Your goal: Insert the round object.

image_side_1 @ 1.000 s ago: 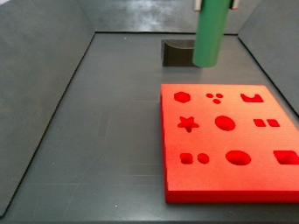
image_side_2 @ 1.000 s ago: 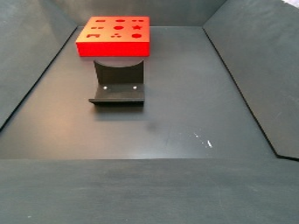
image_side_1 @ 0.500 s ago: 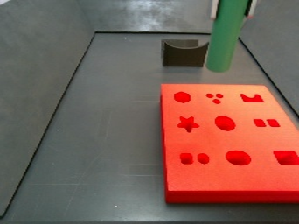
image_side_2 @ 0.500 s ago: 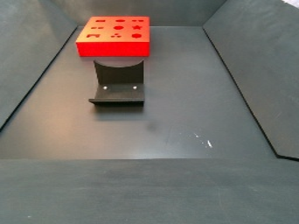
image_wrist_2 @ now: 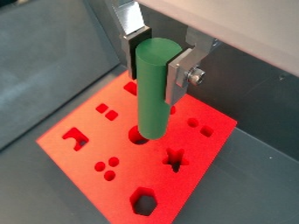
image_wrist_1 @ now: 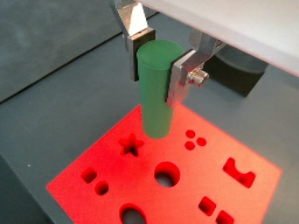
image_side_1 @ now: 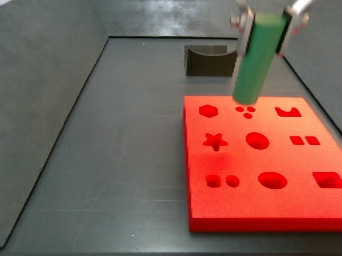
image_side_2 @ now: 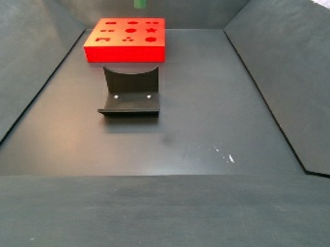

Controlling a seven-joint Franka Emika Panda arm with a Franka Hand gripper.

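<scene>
My gripper (image_wrist_1: 158, 66) is shut on the round object, a long green peg (image_wrist_1: 155, 92), and holds it upright by its upper end. It shows the same way in both wrist views, gripper (image_wrist_2: 159, 66) on peg (image_wrist_2: 152, 87). In a side view the peg (image_side_1: 257, 58) hangs from the gripper (image_side_1: 271, 14) with its lower end above the red board (image_side_1: 261, 205), clear of the surface. The board has round holes (image_side_1: 257, 141) among other shaped cutouts. In a wrist view the peg's lower end covers part of a round hole (image_wrist_2: 138, 136).
The fixture (image_side_1: 205, 60) stands on the dark floor just beyond the board, and also shows in a side view (image_side_2: 129, 96) in front of the board (image_side_2: 126, 41). Grey walls enclose the floor on the sides and back.
The gripper has lowered the peg over the board. Its lower end now hangs over the board's middle.
</scene>
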